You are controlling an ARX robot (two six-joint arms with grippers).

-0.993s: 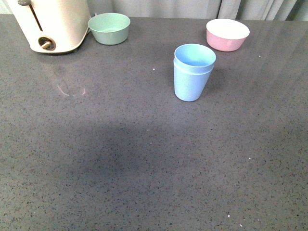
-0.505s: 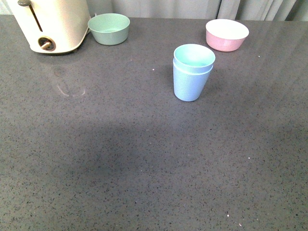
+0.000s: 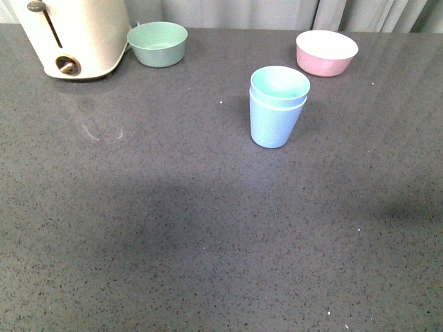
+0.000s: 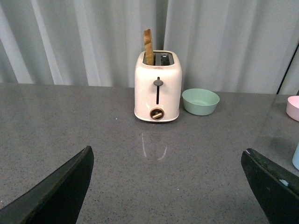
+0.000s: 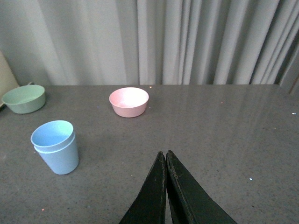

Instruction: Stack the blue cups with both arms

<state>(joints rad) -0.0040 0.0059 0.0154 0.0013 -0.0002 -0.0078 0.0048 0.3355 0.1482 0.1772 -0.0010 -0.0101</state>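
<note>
Your two arms are hanging back from the work, neither one showing in the front view, each seen only through its own wrist camera. Your left tool (image 4: 175, 186) is standing wide apart above the grey counter (image 3: 173, 228), its two dark fingers (image 4: 56, 196) framing bare surface and gripping nothing, and it is facing a cream toaster (image 4: 157, 86) with a slice of bread (image 4: 148, 46) standing in one slot and a pale green bowl (image 4: 200, 101) just beside it. Your right tool (image 5: 166, 186) is pressed together, its flat fingers meeting in a thin seam, holding nothing and hovering over open counter well apart from the cups. The blue cups (image 3: 277, 106) are sitting upright near the middle of the counter, one nested inside the other so that the inner rim is riding just above the outer one; in the right wrist view the same stack (image 5: 55, 146) is standing clear of the tool. The pink bowl (image 3: 327, 51) is resting behind the stack toward the curtain (image 5: 187, 42), the green bowl at the far left next to the toaster. Compared with the front view a second ago, the nested cups and both bowls are lying in much the same places, shifted only slightly in the picture, and no arm is appearing there.
</note>
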